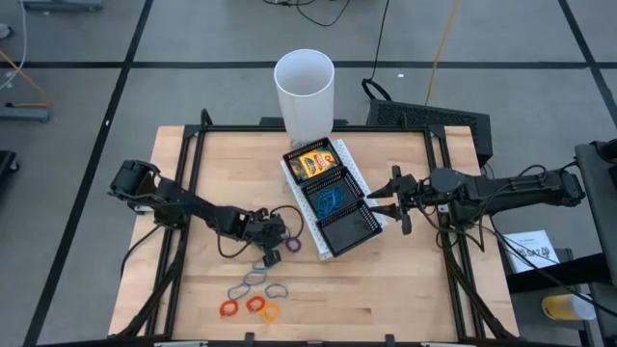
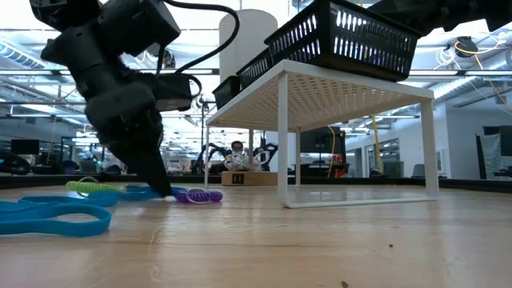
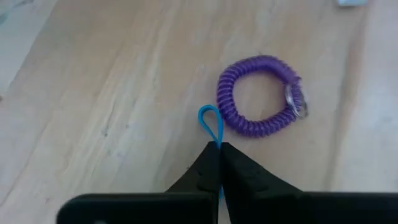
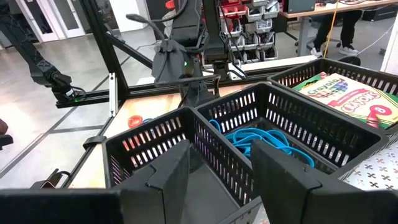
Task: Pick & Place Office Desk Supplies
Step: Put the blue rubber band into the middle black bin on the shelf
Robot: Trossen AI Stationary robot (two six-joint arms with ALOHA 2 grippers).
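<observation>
My left gripper is down on the wooden table, shut on a thin blue rubber band. A purple coil loop with a metal ring lies on the table just beyond it. Several more bands, grey, blue, red and orange, lie nearer the front edge. The black mesh tray on its white stand holds a crayon box in its far compartment and blue bands in the middle one. My right gripper hovers open beside the tray's near compartment. My left gripper pinches the blue rubber band between its two fingertips, slanting down from the table's left. A small loop of the band sticks out past the tips and lies flat on the wood. The rest is hidden under the fingers.
A tall white cup stands behind the tray at the table's far edge. In the low view, blue and green bands lie on the wood beside the left arm. Bare wood stretches along the front right.
</observation>
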